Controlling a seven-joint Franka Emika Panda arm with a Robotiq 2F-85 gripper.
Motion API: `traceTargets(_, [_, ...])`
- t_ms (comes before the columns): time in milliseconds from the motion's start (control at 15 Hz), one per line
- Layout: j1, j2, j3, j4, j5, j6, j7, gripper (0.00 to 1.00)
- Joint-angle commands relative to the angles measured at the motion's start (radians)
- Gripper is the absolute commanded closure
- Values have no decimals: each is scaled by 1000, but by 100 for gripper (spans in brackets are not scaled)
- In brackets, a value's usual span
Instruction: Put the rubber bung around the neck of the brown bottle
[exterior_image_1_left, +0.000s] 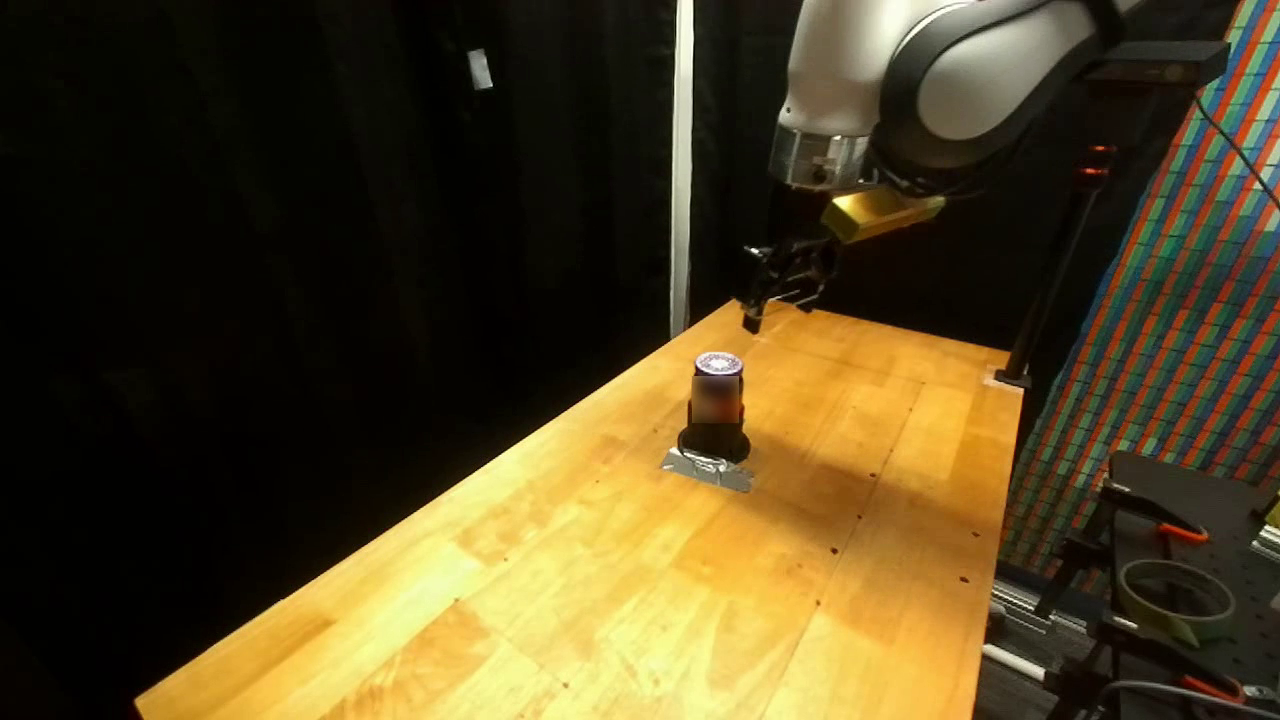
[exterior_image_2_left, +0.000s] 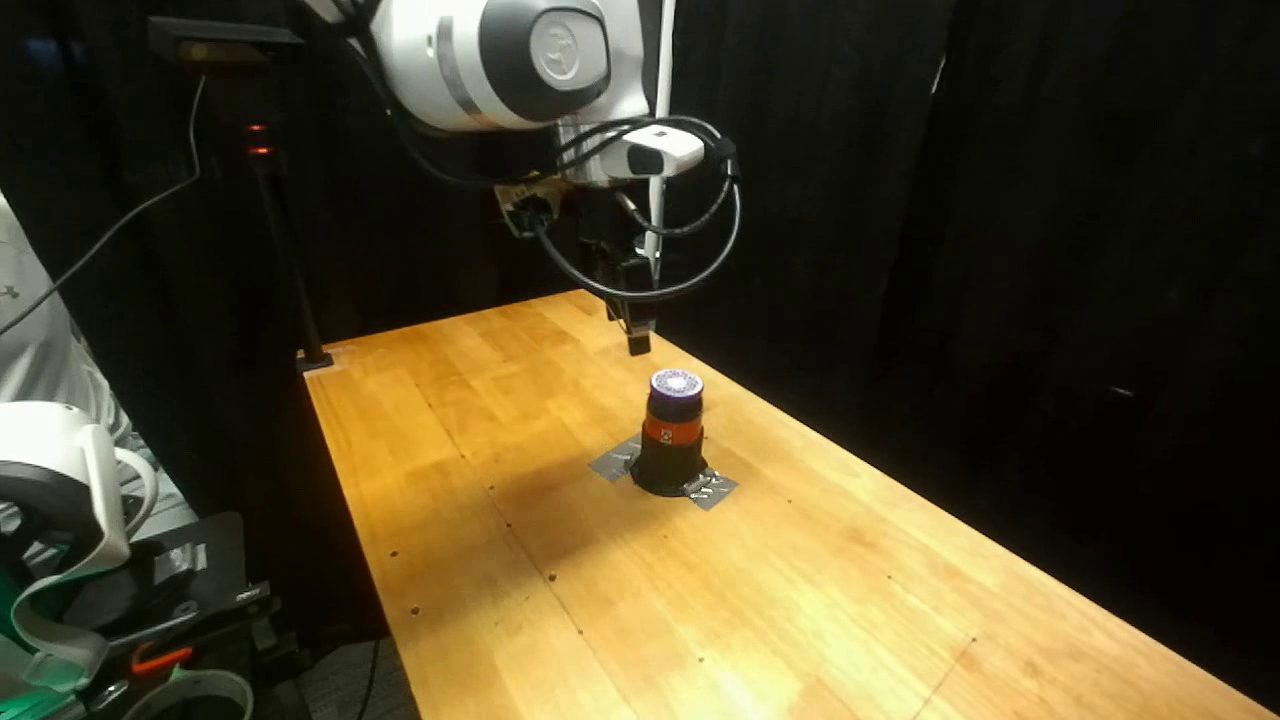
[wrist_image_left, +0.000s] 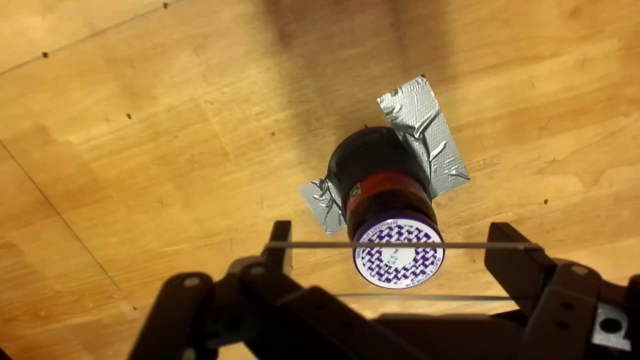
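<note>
The brown bottle (exterior_image_1_left: 717, 402) stands upright on the table with an orange-red band; it also shows in an exterior view (exterior_image_2_left: 673, 430) and the wrist view (wrist_image_left: 392, 205). Its lid (wrist_image_left: 398, 272) is purple and white. Its lower part sits in a black holder (exterior_image_2_left: 668, 468). My gripper (wrist_image_left: 392, 247) is open, above and beyond the bottle in both exterior views (exterior_image_1_left: 779, 315) (exterior_image_2_left: 627, 335). The rubber bung shows as a thin band (wrist_image_left: 320, 245) stretched between the two fingers, around them. In the wrist view the lid appears between the fingers, behind the band; the band is apart from the bottle.
Grey tape strips (wrist_image_left: 430, 140) (exterior_image_2_left: 615, 460) fix the holder to the wooden table (exterior_image_1_left: 600, 580). A black pole (exterior_image_1_left: 1045, 290) stands at a far corner. A cable loop (exterior_image_2_left: 735, 215) hangs from the wrist. A cart (exterior_image_1_left: 1190, 510) with a tape roll (exterior_image_1_left: 1175, 600) stands beside the table.
</note>
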Motion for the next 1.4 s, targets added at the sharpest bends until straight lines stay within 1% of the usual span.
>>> traceTargets(0, [72, 234, -74, 252, -23, -15, 22, 0])
traceTargets(200, [111, 381, -131, 416, 5, -32, 1, 0])
traceTargets(467, [127, 498, -169, 550, 45, -66, -31, 0])
traceTargets(667, [124, 532, -176, 604, 75, -149, -62, 0])
traceTargets(933, [111, 549, -167, 660, 132, -267, -112, 0])
traceTargets(1133, [107, 566, -165, 693, 162, -314, -132, 0])
traceTargets(1333, [103, 588, -166, 710, 183, -330, -146, 0])
